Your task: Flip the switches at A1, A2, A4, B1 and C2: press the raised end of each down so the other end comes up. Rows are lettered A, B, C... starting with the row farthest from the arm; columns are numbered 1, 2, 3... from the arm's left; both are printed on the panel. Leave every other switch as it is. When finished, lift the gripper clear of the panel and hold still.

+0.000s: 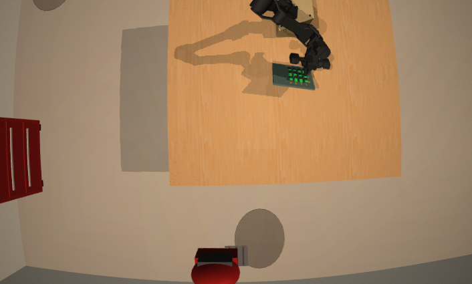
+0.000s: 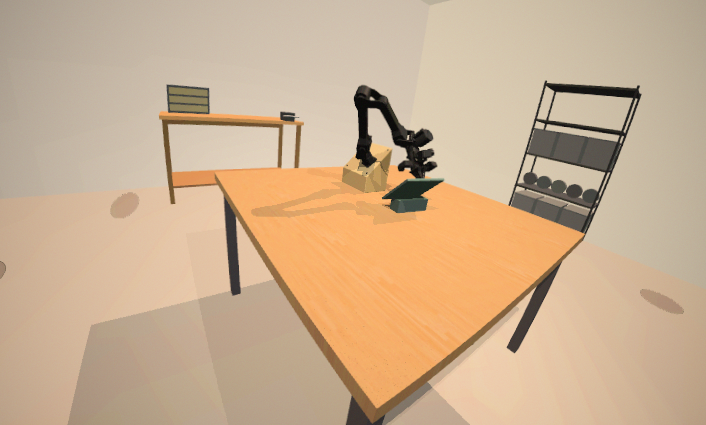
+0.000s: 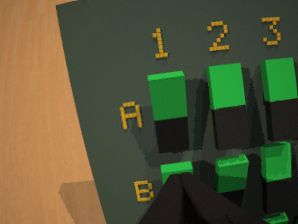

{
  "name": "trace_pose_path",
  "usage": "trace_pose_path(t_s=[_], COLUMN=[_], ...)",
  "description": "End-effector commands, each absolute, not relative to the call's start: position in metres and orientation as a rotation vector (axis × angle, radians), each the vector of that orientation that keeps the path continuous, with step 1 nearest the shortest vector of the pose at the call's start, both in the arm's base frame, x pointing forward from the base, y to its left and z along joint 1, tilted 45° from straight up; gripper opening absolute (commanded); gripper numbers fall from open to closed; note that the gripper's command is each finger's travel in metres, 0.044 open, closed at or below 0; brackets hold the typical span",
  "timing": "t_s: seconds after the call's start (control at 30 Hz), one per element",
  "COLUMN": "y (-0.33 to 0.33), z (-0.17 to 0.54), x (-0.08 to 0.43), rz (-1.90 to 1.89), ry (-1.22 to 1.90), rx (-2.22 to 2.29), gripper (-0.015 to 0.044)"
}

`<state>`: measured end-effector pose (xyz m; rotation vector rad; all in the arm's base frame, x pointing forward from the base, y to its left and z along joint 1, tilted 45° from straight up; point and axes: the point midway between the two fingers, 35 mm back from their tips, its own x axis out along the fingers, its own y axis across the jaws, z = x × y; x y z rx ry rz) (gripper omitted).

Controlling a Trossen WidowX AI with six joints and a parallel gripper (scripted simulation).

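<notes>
On the tilted dark-green switch panel (image 1: pixel 281 75) (image 2: pixel 416 187) (image 3: pixel 95 75), B1 (image 3: pixel 176 169) lies partly behind the fingertips; its far green end shows, its near end is hidden. Panel stands on the table (image 1: pixel 243 134) (image 2: pixel 390 274) (image 3: pixel 35 100), in front of the arm (image 1: pixel 295 28) (image 2: pixel 393 120). Gripper (image 1: pixel 305 72) (image 2: pixel 419 176) (image 3: pixel 180 181) pressed together, nothing pinched; a blunt poking tip. Contact: cannot tell.

Step in hand, my reading: B1. Rocker A1 (image 3: pixel 168 102) sits just beyond, B2 (image 3: pixel 231 175) just beside. A1 and B1 both show a bright lip over a darker green face; A2 (image 3: pixel 226 87) and A3 (image 3: pixel 279 81) show a brighter face. Tilts probably differ, so judge the raised end switch by switch.

Technique: keep the tip centred on column 1, over B1's raised end, away from the pivot. Push roughly square to the sloping face, short and slow, until the opposite end comes up. Back off along the same line before moving sideways; a low drag could catch A1 or B2. A3 must stay as it is. Outward, the arm reaches over from its tan pedestal (image 1: pixel 304 4) (image 2: pixel 363 182).
</notes>
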<state>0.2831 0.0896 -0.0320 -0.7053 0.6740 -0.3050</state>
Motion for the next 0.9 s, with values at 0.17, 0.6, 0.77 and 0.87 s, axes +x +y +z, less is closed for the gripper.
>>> trace_pose_path(t_s=[0.17,0.6,0.77,0.87], y=[0.089,0.089,0.11,0.118], z=[-0.033,-0.033,-0.019,-0.007], x=[0.284,0.284,0.252,0.236], rz=[-0.3,-0.305,-0.292,-0.288], ry=[0.678,0.675,0.674,0.658], rx=[-0.708,-0.705,-0.702,-0.708], gripper=[0.0,0.0,0.0,0.0])
